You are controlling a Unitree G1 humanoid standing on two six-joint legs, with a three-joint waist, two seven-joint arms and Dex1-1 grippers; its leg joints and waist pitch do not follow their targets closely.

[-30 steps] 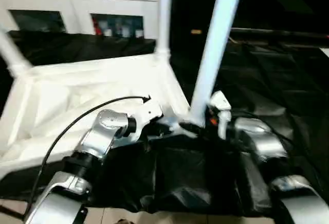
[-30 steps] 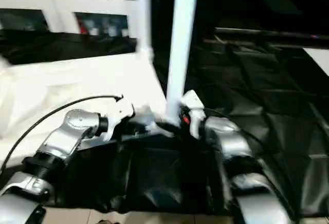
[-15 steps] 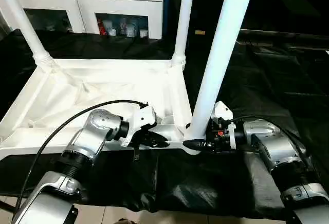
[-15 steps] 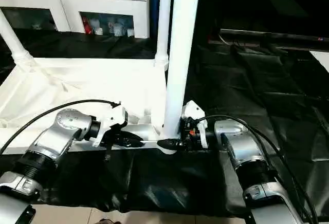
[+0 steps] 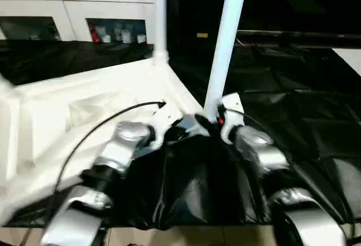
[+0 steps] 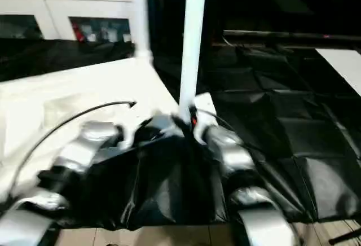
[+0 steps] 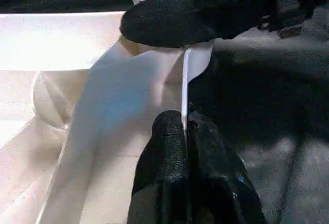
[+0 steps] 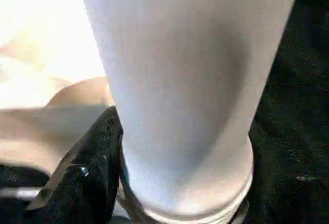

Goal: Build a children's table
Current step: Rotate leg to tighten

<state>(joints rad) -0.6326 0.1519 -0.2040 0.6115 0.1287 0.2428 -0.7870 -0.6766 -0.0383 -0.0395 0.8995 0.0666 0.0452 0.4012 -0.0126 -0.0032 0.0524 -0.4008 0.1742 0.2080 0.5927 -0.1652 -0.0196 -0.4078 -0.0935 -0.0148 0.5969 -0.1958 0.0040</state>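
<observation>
White plastic made up the children's table [image 5: 84, 105], which lay upside down on a black cloth [image 5: 293, 105], its ribbed underside facing up. One leg [image 5: 225, 43] rose upright from the corner socket nearest the robot; a second leg [image 5: 159, 14] stood in the corner beyond it, towards a white cabinet [image 5: 73, 9] with glass doors at the back.

Both grippers met at that near corner. The left gripper [image 7: 186, 126] had its two black fingers pressed together on the thin edge of the tabletop's rim, just beside the socket, with the rim's white lip caught between the tips. The right gripper [image 5: 211, 123] sat at the foot of the near leg, and in the right wrist view one black finger [image 8: 97, 167] lay against the side of the leg just above the socket collar; the fingers stood apart around the leg, though how firmly they gripped it could not be told. The left wrist view showed a right finger [image 7: 205, 8] across the leg's base.
</observation>
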